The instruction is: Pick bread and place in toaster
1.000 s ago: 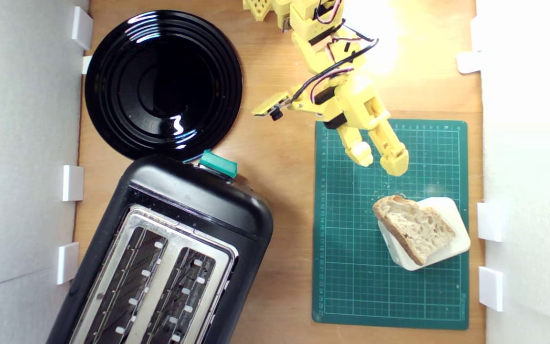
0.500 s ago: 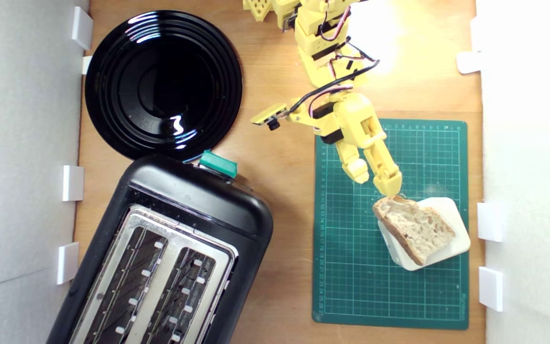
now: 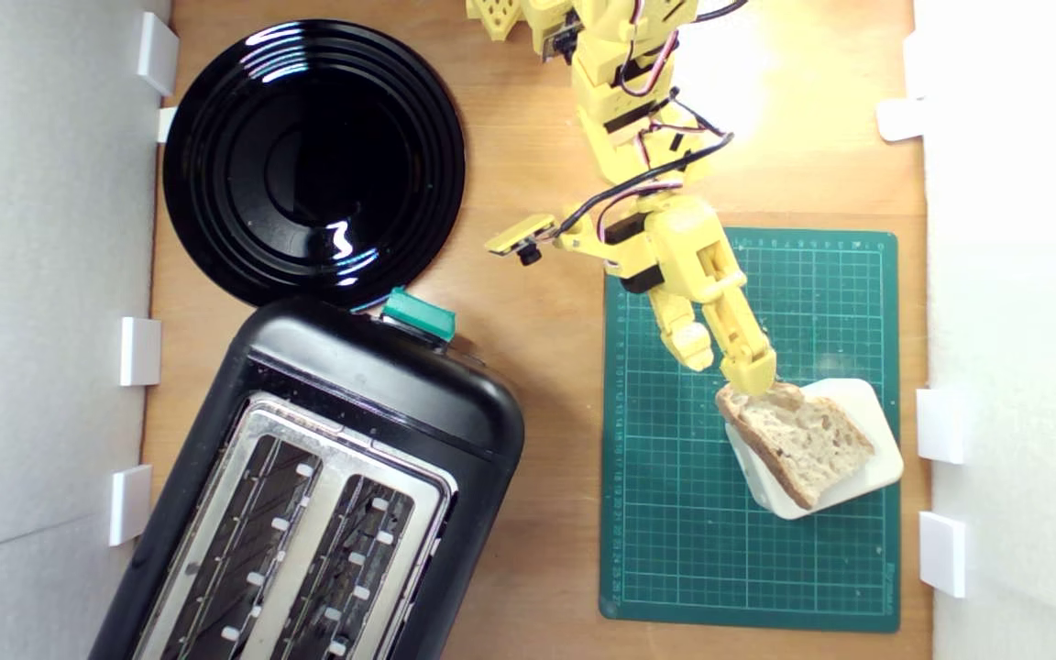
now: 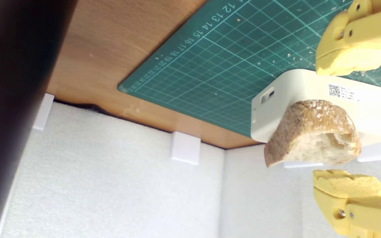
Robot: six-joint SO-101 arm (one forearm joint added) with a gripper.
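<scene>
The bread (image 3: 798,440) is a tan, holey slice with a brown crust, lying on a cream plastic box (image 3: 872,463) on the green cutting mat (image 3: 675,513). My yellow gripper (image 3: 722,365) is open at the slice's near corner, one fingertip (image 3: 753,376) overlapping the crust. In the wrist view the bread (image 4: 313,135) sits between the two spread fingers of the gripper (image 4: 347,123), apart from both. The black toaster (image 3: 345,394), with its silver top and green knob (image 3: 418,314), stands at the exterior view's lower left, both slots empty.
A glossy black plate (image 3: 313,160) lies above the toaster in the exterior view. White foam walls with small white brackets (image 3: 940,424) close in both sides. A dark blurred mass (image 4: 8,99) fills one edge of the wrist view.
The gripper has moved down the exterior view toward the bread, still open. One fingertip now reaches over the slice's crust corner. Bread, box and toaster have not moved.
</scene>
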